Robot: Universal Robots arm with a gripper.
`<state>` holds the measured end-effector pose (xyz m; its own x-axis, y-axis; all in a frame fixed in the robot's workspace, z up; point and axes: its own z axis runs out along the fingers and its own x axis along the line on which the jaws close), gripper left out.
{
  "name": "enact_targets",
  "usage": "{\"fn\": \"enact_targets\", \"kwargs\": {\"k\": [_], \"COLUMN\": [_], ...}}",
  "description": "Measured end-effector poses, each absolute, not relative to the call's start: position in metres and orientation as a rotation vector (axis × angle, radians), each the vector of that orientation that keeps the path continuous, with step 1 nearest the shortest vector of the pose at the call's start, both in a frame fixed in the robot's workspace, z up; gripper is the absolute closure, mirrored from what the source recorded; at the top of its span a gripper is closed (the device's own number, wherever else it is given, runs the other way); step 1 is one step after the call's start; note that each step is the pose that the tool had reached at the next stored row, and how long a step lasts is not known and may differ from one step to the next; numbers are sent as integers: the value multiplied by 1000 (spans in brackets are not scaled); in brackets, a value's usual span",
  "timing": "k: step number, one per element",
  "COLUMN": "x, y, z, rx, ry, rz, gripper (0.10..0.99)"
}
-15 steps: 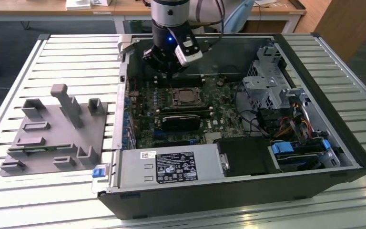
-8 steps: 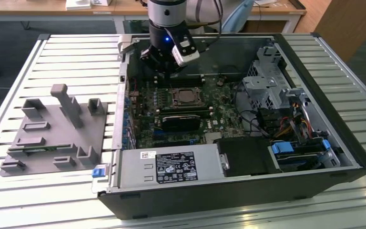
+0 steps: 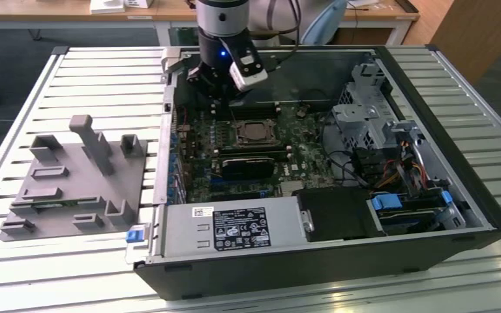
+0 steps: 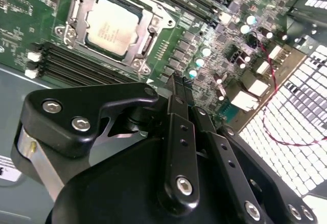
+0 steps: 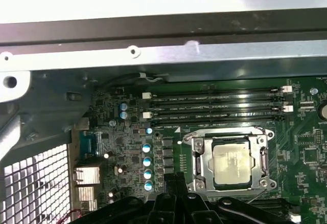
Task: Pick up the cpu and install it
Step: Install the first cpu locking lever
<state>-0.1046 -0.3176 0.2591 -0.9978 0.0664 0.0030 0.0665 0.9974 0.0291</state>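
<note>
Both wrist views show the cpu (image 4: 113,24) lying flat in its socket (image 5: 231,160) on the motherboard (image 4: 30,9), silver top facing up, framed by the socket's metal bracket. By the look of it the chip is already seated; whether the bracket is latched down over it I cannot tell.

The end effector (image 4: 179,88) hangs just beside the socket, above the row of small capacitors (image 5: 147,166). In the second wrist view its two black fingers (image 4: 176,132) lie pressed together with no gap and nothing between them: clenched and empty. In the exterior view the arm (image 3: 224,26) reaches down into the open computer case (image 3: 425,195), which lies on its side on a slatted counter (image 3: 102,85). A grey fixture (image 3: 76,176) with upright blocks sits on the counter, on the exterior view's left, apart from the case.

As for handling, the cpu is probably light, thin and stiff, with a smooth metal lid that would be slippery under pinch pads. Its underside contacts and the socket pins are likely fragile, so any hold should be on two opposite edges of the rim, keeping the chip level and avoiding downward force or sideways drag.
</note>
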Motion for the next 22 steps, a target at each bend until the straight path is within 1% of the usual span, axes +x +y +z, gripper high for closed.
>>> {"fn": "enact_targets", "kwargs": {"k": [6, 22], "x": [-110, -110], "y": [-316, -297], "z": [259, 258], "rx": [-105, -105], "ry": [-3137, -3137], "rz": [-46, -46], "gripper": [980, 980]}}
